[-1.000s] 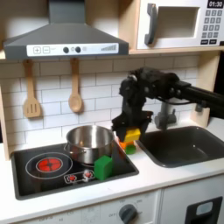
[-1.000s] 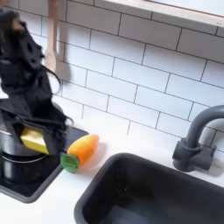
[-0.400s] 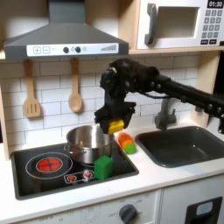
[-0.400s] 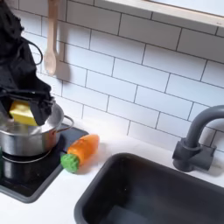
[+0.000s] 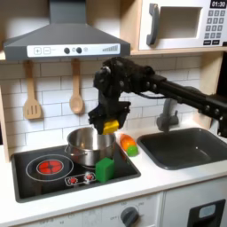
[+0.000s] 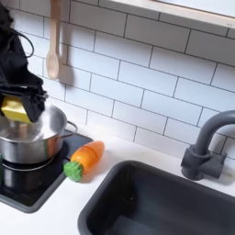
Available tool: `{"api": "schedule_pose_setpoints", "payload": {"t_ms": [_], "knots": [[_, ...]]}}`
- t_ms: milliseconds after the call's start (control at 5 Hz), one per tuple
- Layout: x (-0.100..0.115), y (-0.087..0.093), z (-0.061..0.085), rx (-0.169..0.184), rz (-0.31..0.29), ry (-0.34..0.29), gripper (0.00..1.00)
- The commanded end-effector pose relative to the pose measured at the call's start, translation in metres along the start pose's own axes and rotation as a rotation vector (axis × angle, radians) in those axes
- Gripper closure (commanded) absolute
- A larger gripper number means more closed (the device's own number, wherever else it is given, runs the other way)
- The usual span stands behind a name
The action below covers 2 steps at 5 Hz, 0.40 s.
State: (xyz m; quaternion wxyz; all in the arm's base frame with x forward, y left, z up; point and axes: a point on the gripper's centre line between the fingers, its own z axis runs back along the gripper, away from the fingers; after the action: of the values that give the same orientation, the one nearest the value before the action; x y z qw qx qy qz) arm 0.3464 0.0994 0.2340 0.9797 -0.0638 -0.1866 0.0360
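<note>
While it hangs in the air above the pot, the yellow block (image 5: 109, 127) sits clamped between the fingers of the black gripper (image 5: 106, 124); in the second exterior view the same blocky, matte yellow piece (image 6: 16, 111) shows at the gripper (image 6: 18, 108), just over the rim. The pot (image 5: 90, 146) is round, shiny steel with a pale inner wall, standing on the dark, glossy stovetop (image 5: 53, 173). A green cube (image 5: 105, 168) rests on the stovetop in front of the pot. To the first exterior view's right of the pot lies a toy carrot (image 6: 84, 159), smooth orange with a green tip, on the white counter. Beyond it are the dark, rounded sink basin (image 5: 186, 147) and a grey curved faucet (image 6: 207, 145). Two wooden utensils (image 5: 32, 93) hang on the white tiled wall.
</note>
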Motion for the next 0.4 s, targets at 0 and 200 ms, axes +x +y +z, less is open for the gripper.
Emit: {"api": "schedule_pose_setpoints", "payload": {"t_ms": [0,200], "knots": [[-0.0098,0.0202,0.0012,-0.001,0.050,0.007,1.00],[-0.0071,0.0210,-0.0026,0.004,0.043,0.030,1.00]]}}
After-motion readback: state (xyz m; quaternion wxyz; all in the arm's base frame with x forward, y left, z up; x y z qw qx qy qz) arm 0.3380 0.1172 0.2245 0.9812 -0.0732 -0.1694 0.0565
